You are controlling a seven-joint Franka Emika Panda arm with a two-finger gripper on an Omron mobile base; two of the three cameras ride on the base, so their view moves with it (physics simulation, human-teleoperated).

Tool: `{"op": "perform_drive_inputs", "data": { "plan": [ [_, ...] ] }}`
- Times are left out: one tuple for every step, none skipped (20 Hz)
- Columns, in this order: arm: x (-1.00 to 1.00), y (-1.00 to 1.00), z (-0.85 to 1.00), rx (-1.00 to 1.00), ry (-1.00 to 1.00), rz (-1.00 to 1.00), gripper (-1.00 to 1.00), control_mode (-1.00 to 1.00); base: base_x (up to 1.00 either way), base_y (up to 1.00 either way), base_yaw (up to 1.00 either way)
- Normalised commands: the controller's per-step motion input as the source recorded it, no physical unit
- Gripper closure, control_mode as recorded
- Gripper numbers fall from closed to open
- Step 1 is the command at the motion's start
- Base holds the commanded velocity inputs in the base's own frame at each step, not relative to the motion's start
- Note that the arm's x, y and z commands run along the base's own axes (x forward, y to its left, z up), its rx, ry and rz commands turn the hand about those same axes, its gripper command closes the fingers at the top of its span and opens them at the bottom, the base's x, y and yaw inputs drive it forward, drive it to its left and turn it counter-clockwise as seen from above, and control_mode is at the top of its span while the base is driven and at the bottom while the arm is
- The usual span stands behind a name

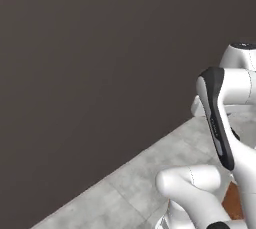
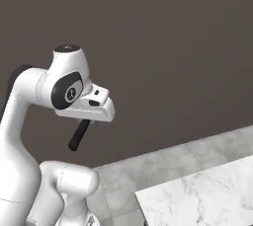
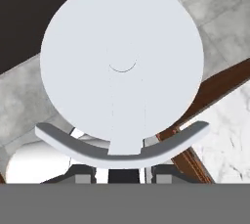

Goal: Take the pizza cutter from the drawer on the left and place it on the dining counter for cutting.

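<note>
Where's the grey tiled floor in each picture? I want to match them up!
Left base view: the grey tiled floor slopes across the bottom, rising toward the right.
Right base view: it is a band low down, between the wall and the marble dining counter.
Hand view: it peeks out behind the pizza cutter, at the top right and the left.
Shared landmark: the dark wall, which meets the floor's far edge in all three.

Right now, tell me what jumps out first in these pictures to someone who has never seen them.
In the hand view, the big round pale wheel of the pizza cutter stands out first, just above the fingertips, which hold the handle. In the right base view its dark handle hangs below the raised white hand against the dark wall. A corner of the white marble dining counter lies at lower right.
</note>
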Motion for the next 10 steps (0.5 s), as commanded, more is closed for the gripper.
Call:
{"op": "perform_drive_inputs", "data": {
  "plan": [
    [0.00, 0.00, 0.00, 0.00, 0.00, 0.00, 1.00, 1.00, 0.00, -0.33, -0.85],
    [0.00, 0.00, 0.00, 0.00, 0.00, 0.00, 1.00, 1.00, 0.00, -0.15, -0.87],
    [0.00, 0.00, 0.00, 0.00, 0.00, 0.00, 1.00, 1.00, 0.00, 0.00, -0.87],
    [0.00, 0.00, 0.00, 0.00, 0.00, 0.00, 1.00, 1.00, 0.00, 0.00, -0.84],
    [0.00, 0.00, 0.00, 0.00, 0.00, 0.00, 1.00, 1.00, 0.00, 0.16, -0.82],
    [0.00, 0.00, 0.00, 0.00, 0.00, 0.00, 1.00, 1.00, 0.00, 0.38, -0.82],
    [0.00, 0.00, 0.00, 0.00, 0.00, 0.00, 1.00, 1.00, 0.00, 0.46, -0.82],
    [0.00, 0.00, 0.00, 0.00, 0.00, 0.00, 1.00, 1.00, 0.00, 0.54, -0.82],
    [0.00, 0.00, 0.00, 0.00, 0.00, 0.00, 1.00, 1.00, 0.00, 0.59, -0.80],
    [0.00, 0.00, 0.00, 0.00, 0.00, 0.00, 1.00, 1.00, 0.00, 0.72, -0.76]
  ]
}}
